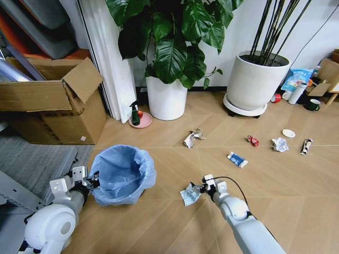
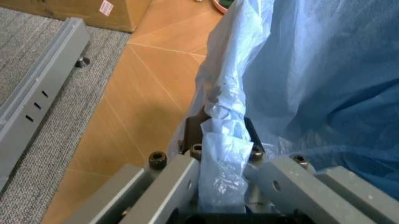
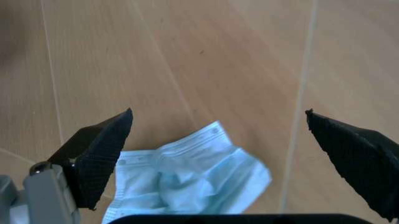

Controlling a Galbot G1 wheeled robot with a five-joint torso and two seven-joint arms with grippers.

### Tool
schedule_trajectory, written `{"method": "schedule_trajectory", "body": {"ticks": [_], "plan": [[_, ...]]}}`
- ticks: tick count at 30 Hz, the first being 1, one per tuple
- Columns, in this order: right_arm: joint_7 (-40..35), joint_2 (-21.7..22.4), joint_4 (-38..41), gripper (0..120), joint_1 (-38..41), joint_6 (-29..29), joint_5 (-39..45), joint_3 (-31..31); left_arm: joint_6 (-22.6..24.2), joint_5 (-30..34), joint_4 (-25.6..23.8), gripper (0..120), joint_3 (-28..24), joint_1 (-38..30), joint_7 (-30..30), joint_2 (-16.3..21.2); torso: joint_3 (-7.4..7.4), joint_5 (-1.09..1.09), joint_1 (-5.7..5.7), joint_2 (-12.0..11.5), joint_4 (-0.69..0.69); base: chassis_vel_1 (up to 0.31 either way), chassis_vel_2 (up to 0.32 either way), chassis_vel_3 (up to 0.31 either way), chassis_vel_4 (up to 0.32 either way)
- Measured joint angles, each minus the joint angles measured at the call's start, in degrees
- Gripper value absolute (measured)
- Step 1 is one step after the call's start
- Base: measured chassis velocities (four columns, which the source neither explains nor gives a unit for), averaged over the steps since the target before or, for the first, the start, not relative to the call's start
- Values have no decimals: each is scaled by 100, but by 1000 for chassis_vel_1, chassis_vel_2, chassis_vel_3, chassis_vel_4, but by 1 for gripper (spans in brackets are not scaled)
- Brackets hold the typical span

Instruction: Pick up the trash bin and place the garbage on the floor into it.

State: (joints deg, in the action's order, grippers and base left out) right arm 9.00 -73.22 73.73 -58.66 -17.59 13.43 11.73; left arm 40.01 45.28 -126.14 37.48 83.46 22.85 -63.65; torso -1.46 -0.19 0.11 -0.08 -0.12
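A: How is the trash bin (image 1: 123,181) held?

B: Its rim, draped in crinkly light blue plastic, is pinched by the left gripper (image 1: 93,181); the round bin is seen over the wooden floor (image 1: 159,233), near the grey carpet's edge.

A: And the right gripper (image 1: 198,187)?

B: Its dark textured fingers (image 3: 100,156) are spread wide above a pleated, pale blue-green mask (image 3: 190,184) lying flat on the floor. More litter is scattered beyond: a crumpled white wad (image 1: 279,144), a red wrapper (image 1: 253,141), a blue-white carton (image 1: 237,159).
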Motion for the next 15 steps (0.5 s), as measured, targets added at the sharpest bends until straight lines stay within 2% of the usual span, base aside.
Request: {"method": "schedule_trajectory", "body": {"ticks": [7,15], "plan": [[-87,-100,-365,100,268,-565,101,-321,0,42,-7,0,95,-5,14,27,1,0,0,0,-1,0,0,0,0],[-213,-225,-623,100,242,-655,-25,-360,-10,50,41,0,101,-41,14,39,1,1,0,0,-1,0,0,0,0]]}}
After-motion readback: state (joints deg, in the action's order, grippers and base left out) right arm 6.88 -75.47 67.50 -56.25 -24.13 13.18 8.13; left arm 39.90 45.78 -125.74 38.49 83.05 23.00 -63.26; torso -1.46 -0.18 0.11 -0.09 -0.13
